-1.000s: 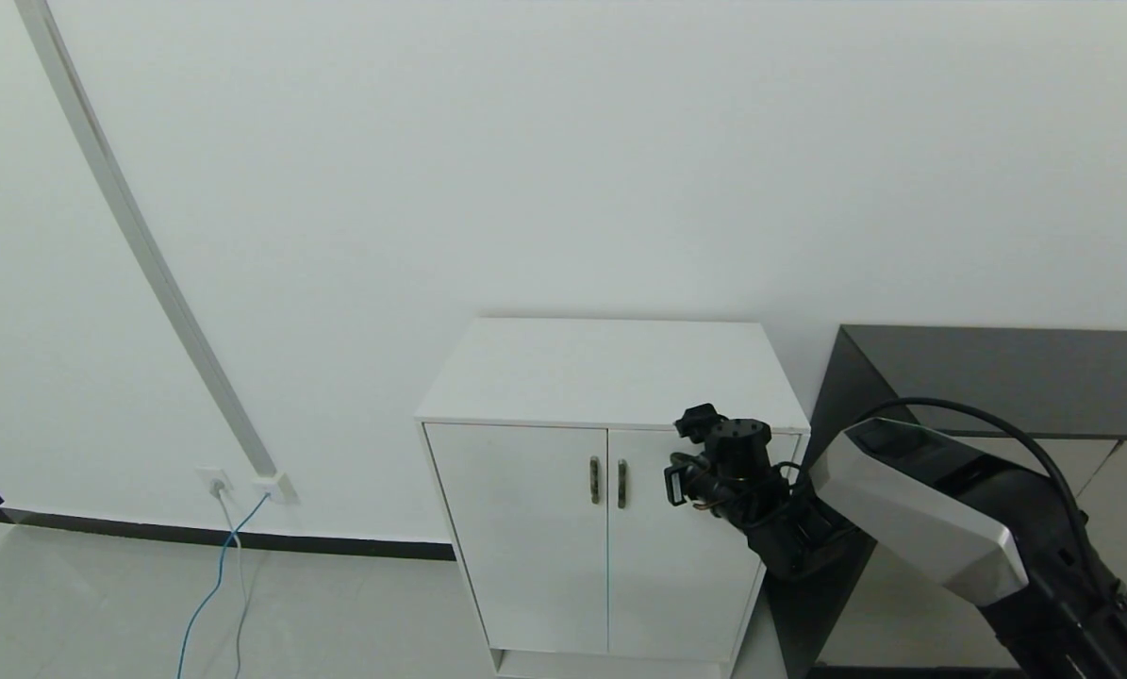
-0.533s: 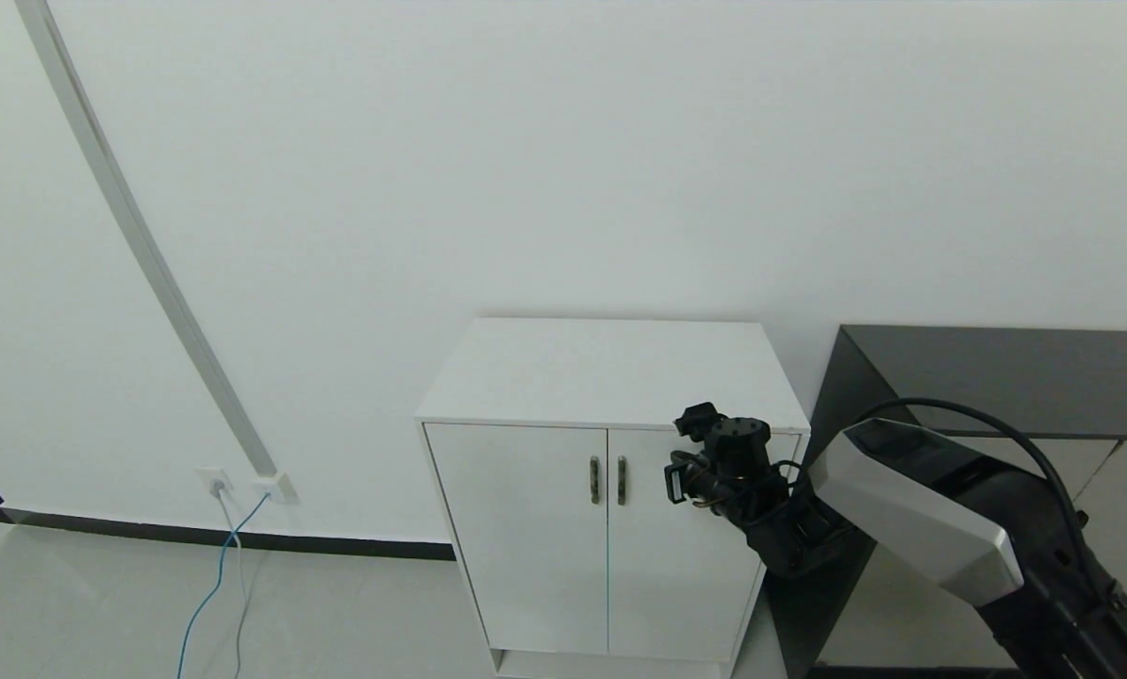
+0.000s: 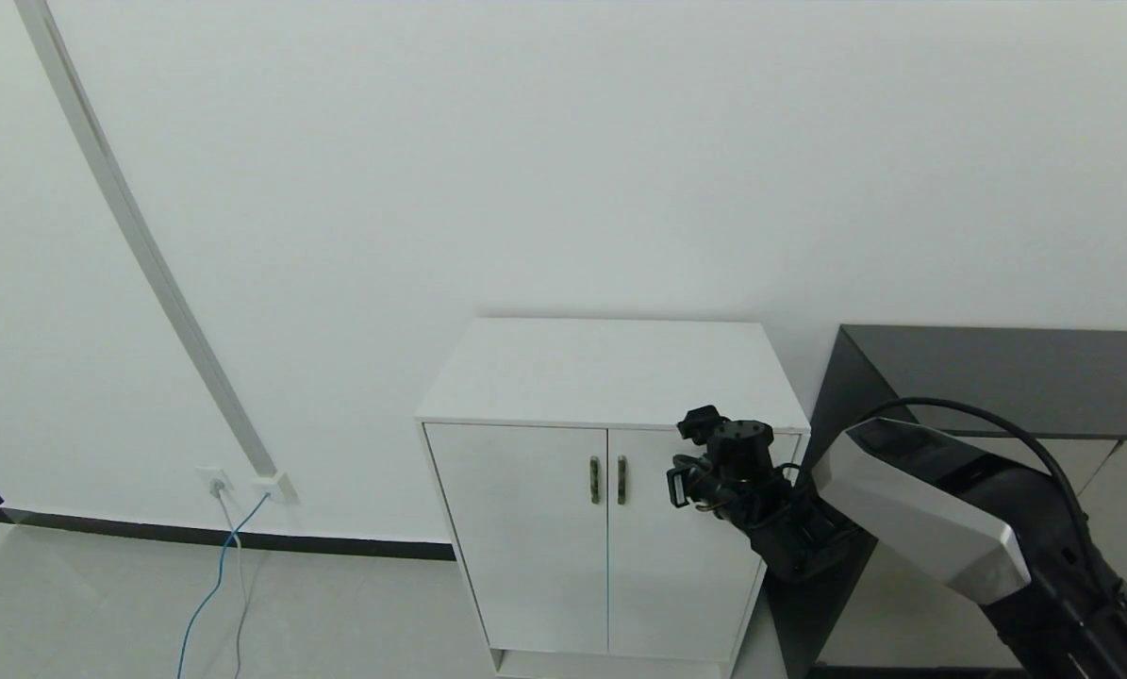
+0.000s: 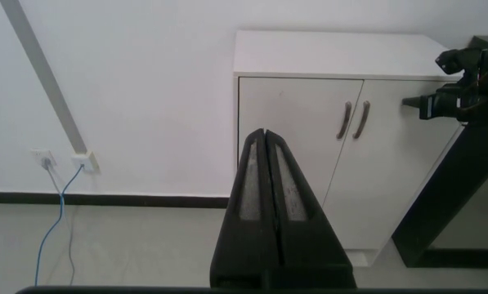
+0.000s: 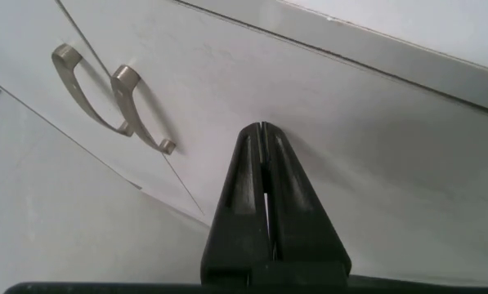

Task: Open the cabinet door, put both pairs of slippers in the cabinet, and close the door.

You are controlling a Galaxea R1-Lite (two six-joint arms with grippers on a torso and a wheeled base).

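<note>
A white cabinet (image 3: pixel 610 368) stands against the wall with both doors shut. Two metal handles (image 3: pixel 594 479) (image 3: pixel 621 481) sit side by side at the middle seam. My right gripper (image 3: pixel 678 487) is shut and empty, held in front of the upper part of the right door, a little to the right of the handles. In the right wrist view its tip (image 5: pixel 264 127) is close to the door face, beside the handles (image 5: pixel 126 76). My left gripper (image 4: pixel 265 135) is shut and empty, well back from the cabinet (image 4: pixel 325 53), with the right gripper (image 4: pixel 411 103) nearer to it.
A dark low cabinet (image 3: pixel 997 363) stands directly right of the white one. A wall socket (image 3: pixel 214 483) with cables running down to the floor lies to the left. A grey cable duct (image 3: pixel 148 255) slants up the wall. Open floor lies in front and to the left.
The right gripper has stayed in place in front of the door. Nothing has moved.
</note>
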